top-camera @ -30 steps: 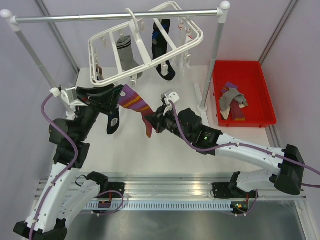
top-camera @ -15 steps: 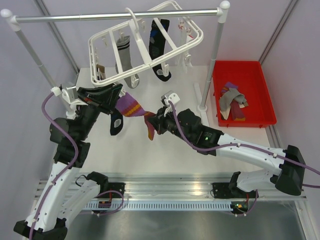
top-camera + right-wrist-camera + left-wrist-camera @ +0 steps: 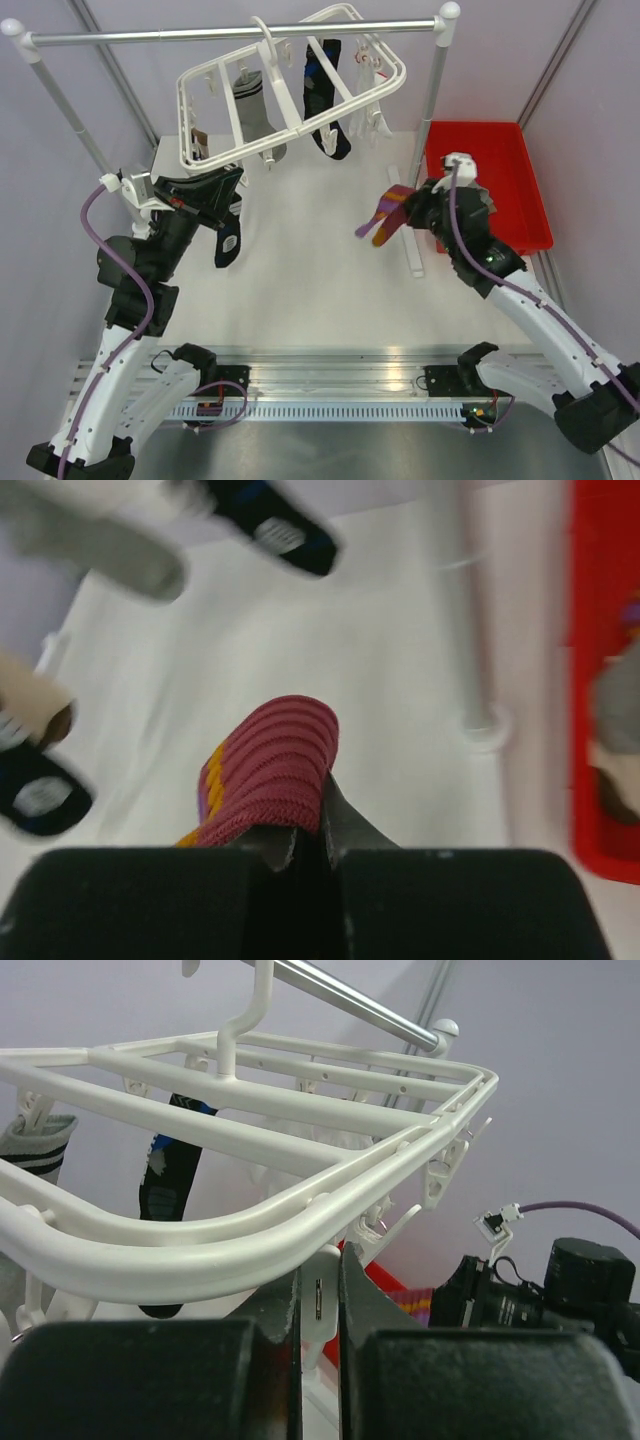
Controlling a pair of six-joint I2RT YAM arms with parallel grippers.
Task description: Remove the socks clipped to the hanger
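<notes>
Left end effector (image 3: 318, 1285): the fingers are pinched nearly together, and a white clip (image 3: 318, 1305) of the hanger (image 3: 250, 1240) is caught in the thin gap, right under the frame's near bar. That pinch can only be made out from the left wrist view. From the top view the same end effector is just seen tucked under the hanger's near-left corner, with the gap hidden.

Right end effector (image 3: 308, 840): it's clamped shut on the middle of the maroon sock (image 3: 275, 770), with a bit of orange stripe seen beside the fingers. The wrist picture is pretty blurred, so not much else can be read there. Where the sock actually is gets shown by the top view: it's held in the air, free of the hanger, over the right side of the worktop (image 3: 300, 290) and just left of the red bin (image 3: 515, 190) parked along the right edge.

Further out, a grey sock (image 3: 255, 115) and a black-and-blue sock (image 3: 325, 100) are seen clipped inside the frame, and a dark sock (image 3: 228, 245) is hung just below the left end effector, toward the worktop's left edge. The hanger is hooked on the silver rail (image 3: 230, 33) over the far edge.
</notes>
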